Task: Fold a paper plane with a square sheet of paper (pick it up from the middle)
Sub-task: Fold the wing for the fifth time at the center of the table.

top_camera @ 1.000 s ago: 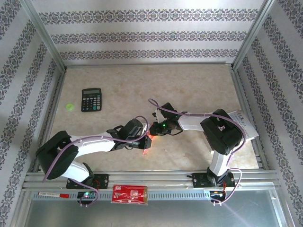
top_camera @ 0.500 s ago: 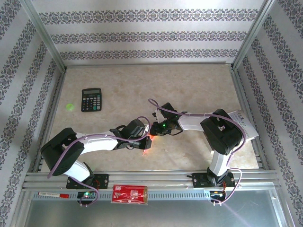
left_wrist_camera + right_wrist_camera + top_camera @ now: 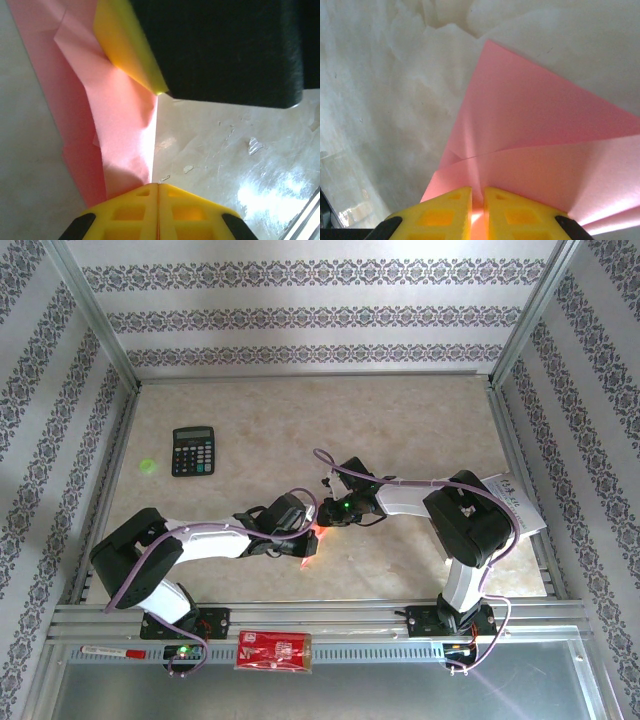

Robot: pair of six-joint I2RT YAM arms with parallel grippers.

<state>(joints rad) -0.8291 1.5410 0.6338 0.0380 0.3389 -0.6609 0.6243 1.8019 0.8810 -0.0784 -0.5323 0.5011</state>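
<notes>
The square sheet of paper [image 3: 308,543], pink-red and creased into a smaller folded shape, sits between both grippers at the table's near middle. In the left wrist view the paper [image 3: 120,125] spreads to the left, its straight right edge running down into the seam of my left gripper [image 3: 158,186], whose yellow fingers are pressed shut on it. A yellow finger [image 3: 125,50] of the right gripper holds the paper's far end. My right gripper [image 3: 478,192] is shut on a raised ridge of the paper [image 3: 535,125], which fans out flat beyond it. In the top view the two grippers [image 3: 306,533] [image 3: 322,524] nearly touch.
A black calculator [image 3: 193,451] and a small green dot [image 3: 148,466] lie at the far left. A white printed leaflet [image 3: 515,502] rests under the right arm's side. A red printed packet [image 3: 274,650] lies on the metal rail [image 3: 400,612] in front.
The left arm's elbow has swung slightly rightward and inward. Both grippers stay together on the paper.
</notes>
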